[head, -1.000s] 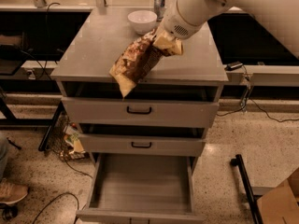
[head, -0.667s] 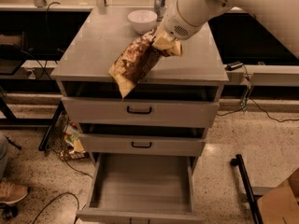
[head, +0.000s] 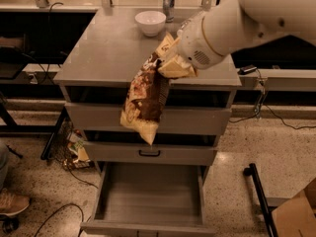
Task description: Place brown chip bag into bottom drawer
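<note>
While it dangles, done: gripper (head: 172, 65) at bench (head: 108, 48) edge, fingers apparently pinching brown chip bag (head: 145, 100) top.
left: drop into open bottom drawer (head: 148, 201).

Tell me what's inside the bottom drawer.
Only a bare grey floor shows in the bottom drawer; nothing is seen on it. Its back end is hidden under the middle drawer. The bag hangs from the gripper, up in front of the top drawer.

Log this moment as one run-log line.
gripper: shut on brown chip bag, at front edge of cabinet top | bag: hanging before upper drawer fronts | bottom drawer: open | placement: not yet done
</note>
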Available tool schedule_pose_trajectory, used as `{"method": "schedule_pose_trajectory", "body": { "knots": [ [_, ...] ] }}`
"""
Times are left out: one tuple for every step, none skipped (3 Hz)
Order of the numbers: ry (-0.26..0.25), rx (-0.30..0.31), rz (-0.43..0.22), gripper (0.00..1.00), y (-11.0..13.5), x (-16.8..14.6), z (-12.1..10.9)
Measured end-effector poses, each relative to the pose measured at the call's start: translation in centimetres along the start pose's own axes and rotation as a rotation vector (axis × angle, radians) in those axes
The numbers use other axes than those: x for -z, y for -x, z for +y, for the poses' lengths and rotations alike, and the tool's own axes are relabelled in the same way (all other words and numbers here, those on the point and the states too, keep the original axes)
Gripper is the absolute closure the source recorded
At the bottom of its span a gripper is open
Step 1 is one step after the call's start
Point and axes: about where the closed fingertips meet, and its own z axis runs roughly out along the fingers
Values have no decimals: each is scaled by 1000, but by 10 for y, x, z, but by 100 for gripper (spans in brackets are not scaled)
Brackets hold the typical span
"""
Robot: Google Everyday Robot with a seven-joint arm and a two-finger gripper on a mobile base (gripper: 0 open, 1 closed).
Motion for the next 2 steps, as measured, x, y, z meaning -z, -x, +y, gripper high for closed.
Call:
{"method": "schedule_pose_trajectory", "body": {
  "knots": [
    [29,-60,-41,100,2,5,10],
    [30,-56,-42,100,4,4,11]
  ]
}}
